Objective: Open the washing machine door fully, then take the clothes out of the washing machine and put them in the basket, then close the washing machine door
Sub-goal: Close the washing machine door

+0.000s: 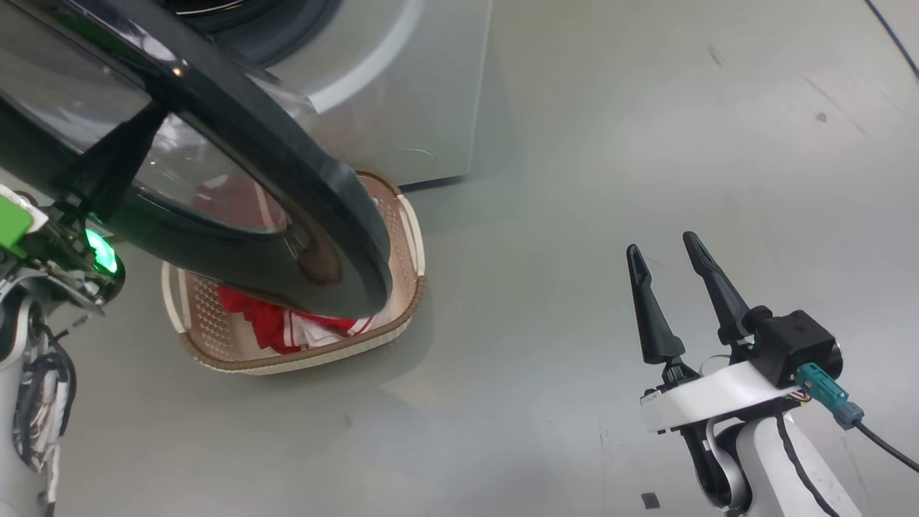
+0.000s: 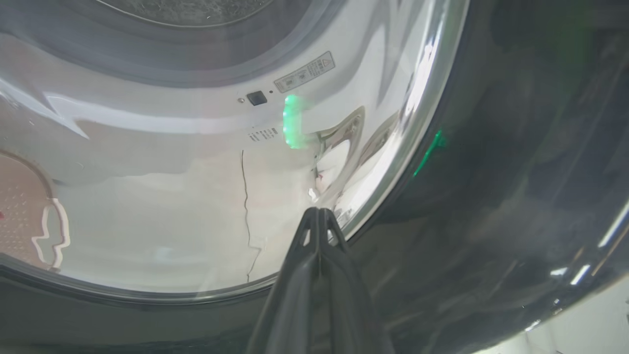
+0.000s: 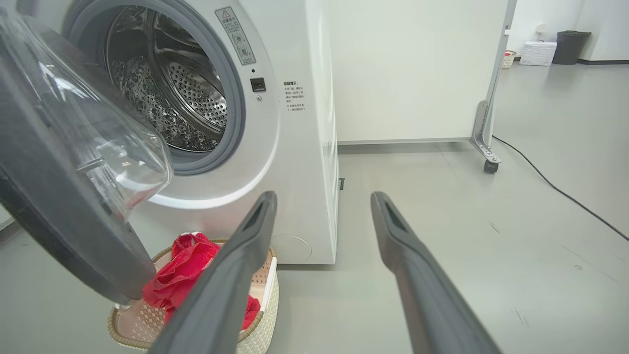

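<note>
The washing machine door (image 1: pixel 344 215), black-rimmed with a clear glass bowl, stands partly open over the basket (image 1: pixel 301 362). My left gripper (image 1: pixel 147 126) is shut with nothing in it, its joined tips (image 2: pixel 319 212) against the door's outer face (image 2: pixel 491 196) where glass meets rim. Red clothes (image 1: pixel 266 319) with white trim lie in the basket; they show again (image 3: pixel 182 270) in the basket (image 3: pixel 260 324) in front of the washing machine (image 3: pixel 295 147). No cloth is visible in its steel drum (image 3: pixel 162 83). My right gripper (image 1: pixel 664 248) hangs open and empty over bare floor to the right, its fingers (image 3: pixel 324 199) pointing past the machine's corner.
A white wheeled partition (image 3: pixel 417 73) stands behind the machine, with a caster (image 3: pixel 489 164) on the floor. A black cable (image 3: pixel 555 187) runs across the grey floor at the right. A dark bin (image 3: pixel 570 46) sits far back.
</note>
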Controlling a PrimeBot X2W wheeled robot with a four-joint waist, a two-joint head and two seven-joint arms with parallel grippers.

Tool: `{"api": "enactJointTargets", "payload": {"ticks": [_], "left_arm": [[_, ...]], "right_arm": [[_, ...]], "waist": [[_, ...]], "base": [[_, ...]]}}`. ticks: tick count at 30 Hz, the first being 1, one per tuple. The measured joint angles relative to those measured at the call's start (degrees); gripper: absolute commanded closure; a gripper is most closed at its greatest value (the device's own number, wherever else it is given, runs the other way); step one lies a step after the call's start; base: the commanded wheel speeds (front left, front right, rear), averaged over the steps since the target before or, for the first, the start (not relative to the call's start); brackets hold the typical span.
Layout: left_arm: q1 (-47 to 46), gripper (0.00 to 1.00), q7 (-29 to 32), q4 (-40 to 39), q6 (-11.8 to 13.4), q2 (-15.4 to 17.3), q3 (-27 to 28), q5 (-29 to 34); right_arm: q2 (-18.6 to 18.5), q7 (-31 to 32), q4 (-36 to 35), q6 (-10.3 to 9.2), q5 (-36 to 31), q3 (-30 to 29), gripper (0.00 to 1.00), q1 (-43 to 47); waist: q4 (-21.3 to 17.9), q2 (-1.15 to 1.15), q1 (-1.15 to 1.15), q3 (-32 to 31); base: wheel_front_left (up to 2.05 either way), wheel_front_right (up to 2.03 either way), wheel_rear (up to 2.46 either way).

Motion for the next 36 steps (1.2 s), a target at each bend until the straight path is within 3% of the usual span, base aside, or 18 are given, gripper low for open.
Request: {"api": "enactJointTargets", "payload": {"ticks": [36], "left_arm": [[-19.1, 1.00, -15.6, 11.8, 1.7, 2.2, 3.2, 12.4]], "right_arm": [[1.2, -1.8, 3.8, 0.56, 3.7, 1.8, 0.00, -5.6]], "waist": [[-14.8, 0.00, 0.00, 7.0]], "base": [[0.00, 0.00, 0.00]]}}
